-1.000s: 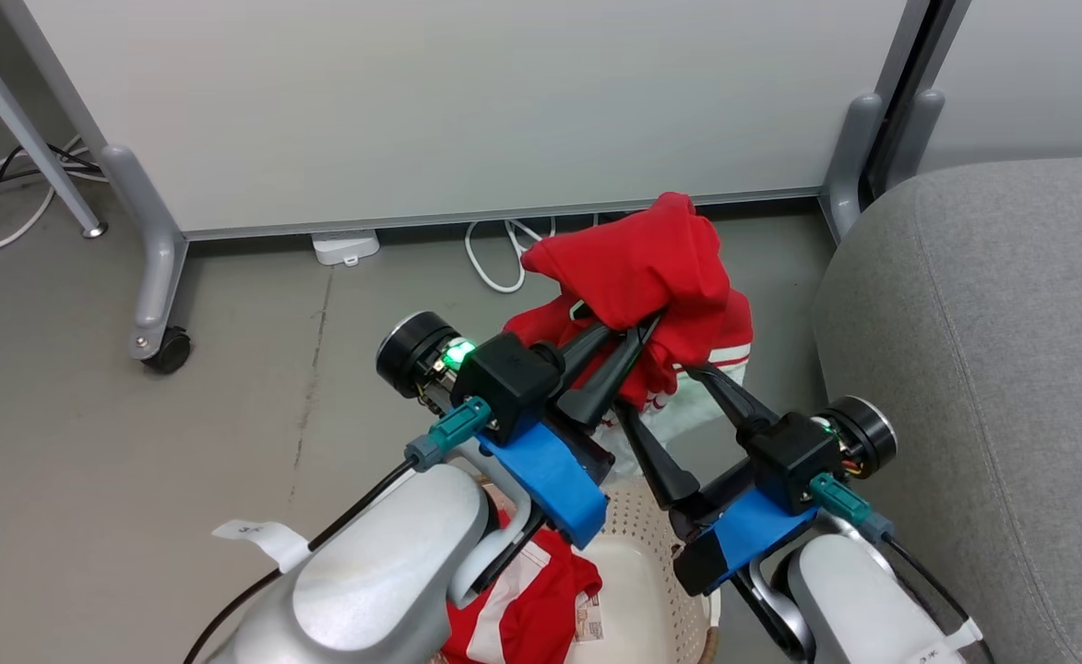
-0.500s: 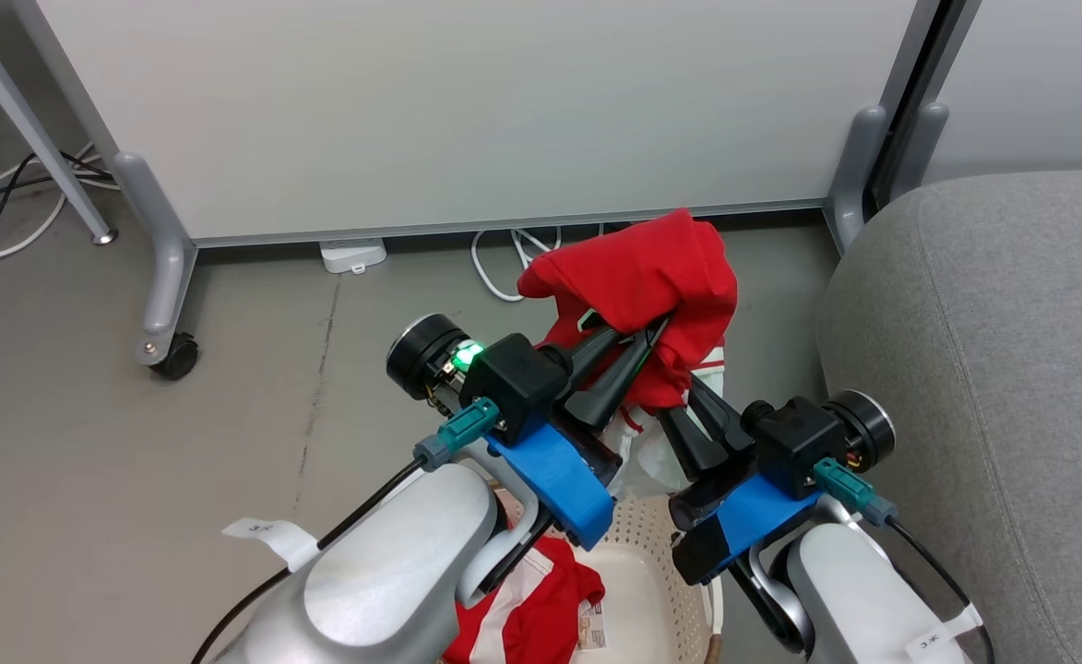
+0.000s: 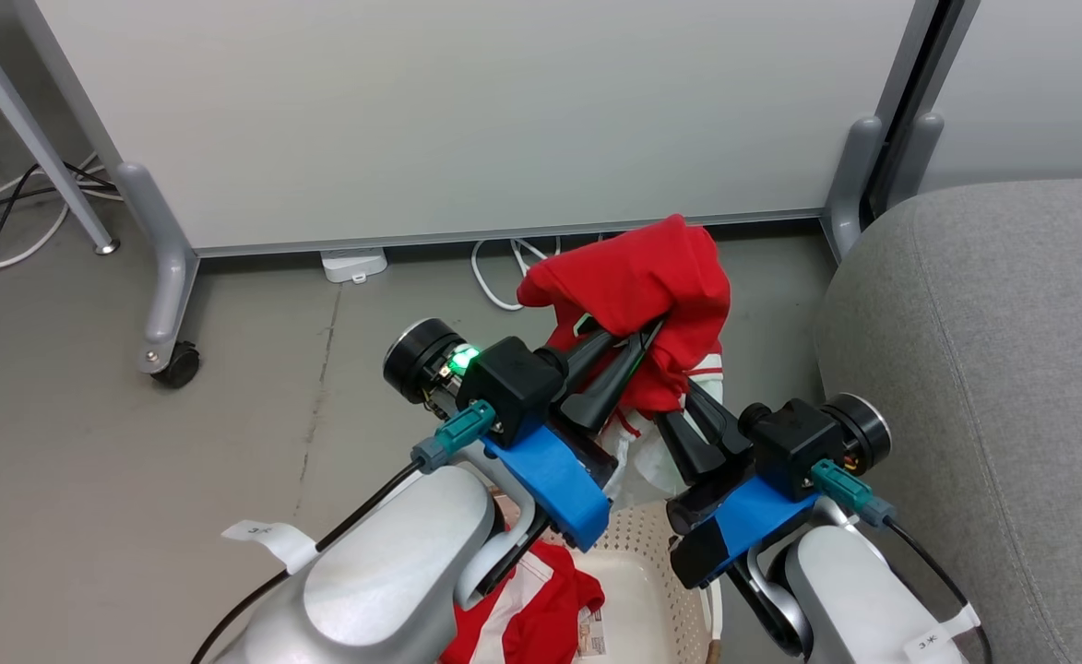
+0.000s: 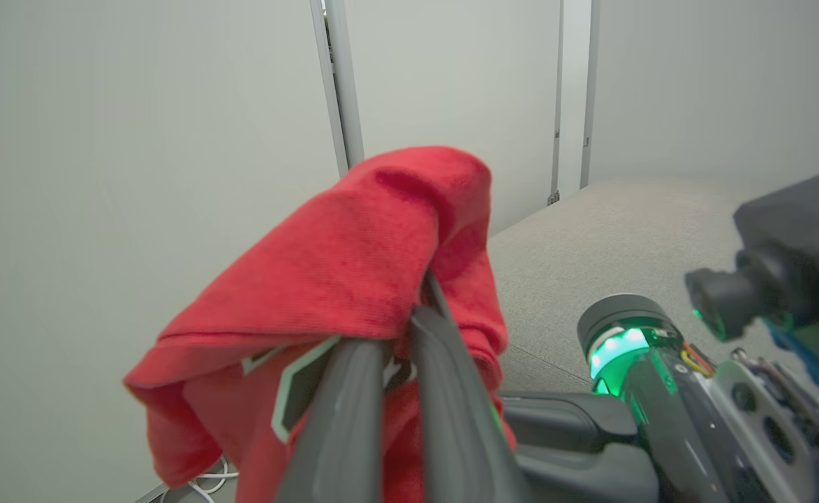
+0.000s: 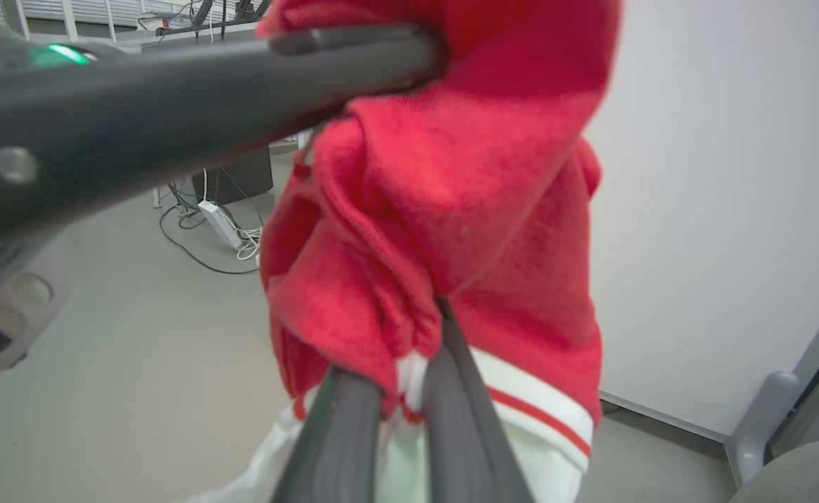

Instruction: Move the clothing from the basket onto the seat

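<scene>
Both my claws are clamped on one red garment (image 3: 633,277), held in the air above the far side of the basket (image 3: 647,530). My left gripper (image 3: 648,334) pinches its upper fold, and my right gripper (image 3: 681,403) bites the white-striped hem just below. A second red piece (image 3: 541,609) lies inside the basket, and the seat (image 3: 983,369) stands to the basket's right, not yet reached. I judge three risks from here. The loose white tail hanging toward the basket could snag its rim and tip it on the swing right. A thin pinch of soft fabric could slip free. My two claws, set close together, could pull against each other.
</scene>
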{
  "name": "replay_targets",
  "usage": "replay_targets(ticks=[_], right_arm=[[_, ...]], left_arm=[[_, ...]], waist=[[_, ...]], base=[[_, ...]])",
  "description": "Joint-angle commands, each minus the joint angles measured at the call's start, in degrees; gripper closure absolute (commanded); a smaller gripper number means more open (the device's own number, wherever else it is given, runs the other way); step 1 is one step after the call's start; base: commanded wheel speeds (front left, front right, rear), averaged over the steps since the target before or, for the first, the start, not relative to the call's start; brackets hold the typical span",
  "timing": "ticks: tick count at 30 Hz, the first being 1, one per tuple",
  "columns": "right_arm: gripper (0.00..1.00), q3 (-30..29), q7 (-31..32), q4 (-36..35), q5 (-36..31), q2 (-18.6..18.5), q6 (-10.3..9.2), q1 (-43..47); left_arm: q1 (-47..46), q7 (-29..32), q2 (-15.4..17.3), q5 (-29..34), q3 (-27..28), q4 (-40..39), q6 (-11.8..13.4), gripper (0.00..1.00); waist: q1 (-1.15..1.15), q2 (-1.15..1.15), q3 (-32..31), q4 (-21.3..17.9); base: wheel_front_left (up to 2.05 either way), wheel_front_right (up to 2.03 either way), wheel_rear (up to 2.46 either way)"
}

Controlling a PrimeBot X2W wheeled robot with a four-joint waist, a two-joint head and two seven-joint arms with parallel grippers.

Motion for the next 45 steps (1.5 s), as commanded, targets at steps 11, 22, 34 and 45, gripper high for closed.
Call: replay_targets(ticks=[11, 22, 34, 45], right_arm=[[1.0, -0.6, -0.2, -0.3, 1.3, 0.1, 0.03, 0.6], [1.0, -4.5, -0.2, -0.6, 0.2, 0.0, 0.03, 1.3], [1.0, -9.9, -0.2, -3.0, -1.8, 0.0, 0.02, 2.9], [1.0, -14.3, -0.2, -7.0, -4.2, 0.0, 0.03, 6.0]], left_arm=[[-0.1, -0.6, 0.3, -0.1, -0.3, 0.6, 1.2, 0.0], [1.3, -1.1, 2.6, 0.4, 0.2, -0.3, 2.6, 0.0], [3.8, -1.7, 5.1, 1.0, 0.4, -1.9, 4.1, 0.0], [3.9, -2.0, 5.6, 1.4, -0.2, -2.2, 4.1, 0.0]], waist=[[0.0, 0.0, -0.3, 0.0], [0.0, 0.0, 1.4, -2.2], [0.0, 0.0, 3.1, -9.1], [0.0, 0.0, 4.4, -15.2]], base=[[0.0, 0.0, 0.0], [0.0, 0.0, 0.0], [0.0, 0.0, 0.0], [0.0, 0.0, 0.0]])
